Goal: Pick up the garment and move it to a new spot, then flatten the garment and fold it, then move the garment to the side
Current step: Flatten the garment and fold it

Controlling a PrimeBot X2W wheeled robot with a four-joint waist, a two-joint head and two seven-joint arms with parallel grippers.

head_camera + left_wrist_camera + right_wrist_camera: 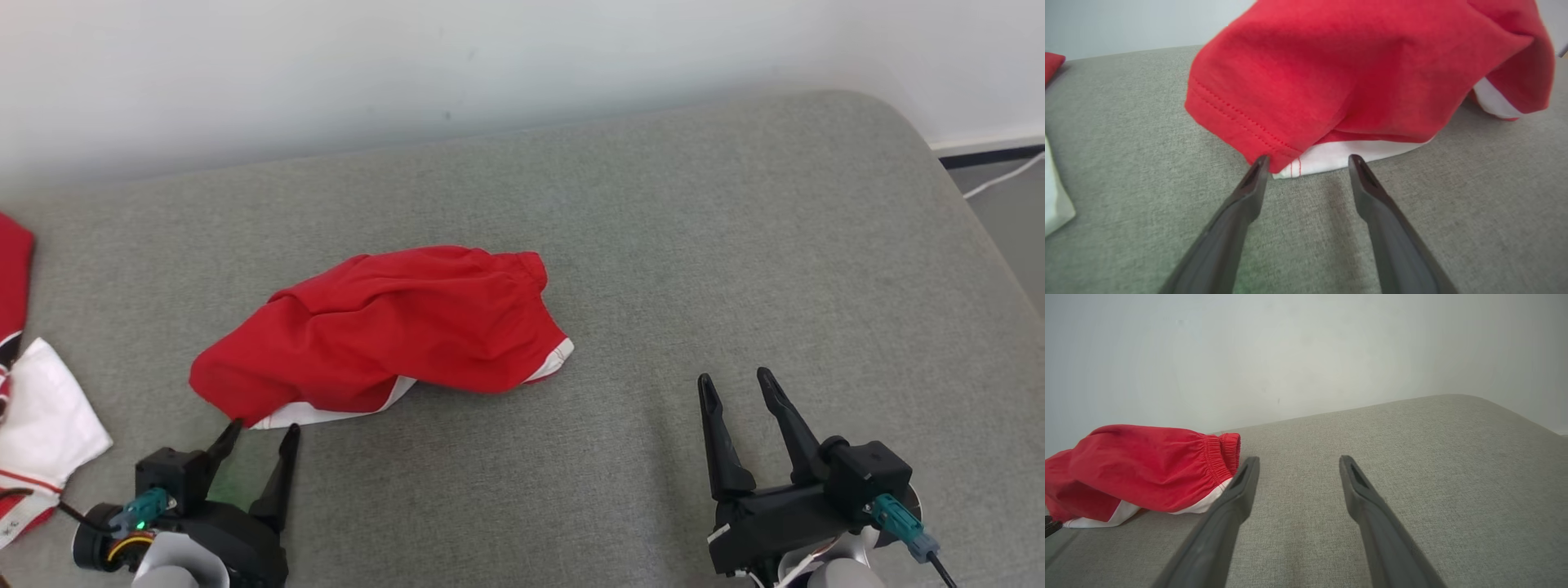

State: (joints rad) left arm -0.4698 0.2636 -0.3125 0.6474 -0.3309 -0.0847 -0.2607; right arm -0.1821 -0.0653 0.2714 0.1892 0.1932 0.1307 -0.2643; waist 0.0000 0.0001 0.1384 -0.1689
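Lying in a rumpled heap a little toward 9 o'clock from the middle of the grey upholstered surface [694, 245], the red garment [384, 335] is showing a white trim [326, 412] along its 6 o'clock edge. The left gripper [264, 428] is sitting at the garment's 7 o'clock corner with its fingers spread wide. One tip is touching or all but touching the stitched red hem, the other is stopping just short of the white trim, and nothing is being held. The pick-up seems to be the step in hand. Doing it well is likely asking for the fingers to be sliding forward low along the surface, so that the hem corner is passing between them and both the red layer and the white one beneath are caught before closing. A pinch on the top fold alone is risking the cloth slipping free while lifting. The right gripper [735, 376] is resting well apart at the garment's 4 o'clock, fingers spread too and empty, over bare surface that is looking like a fair new spot. At the 9 o'clock edge a white cloth [45, 416] and another red cloth [12, 278] are lying near the left arm, close enough to be snagged by a wide swing.
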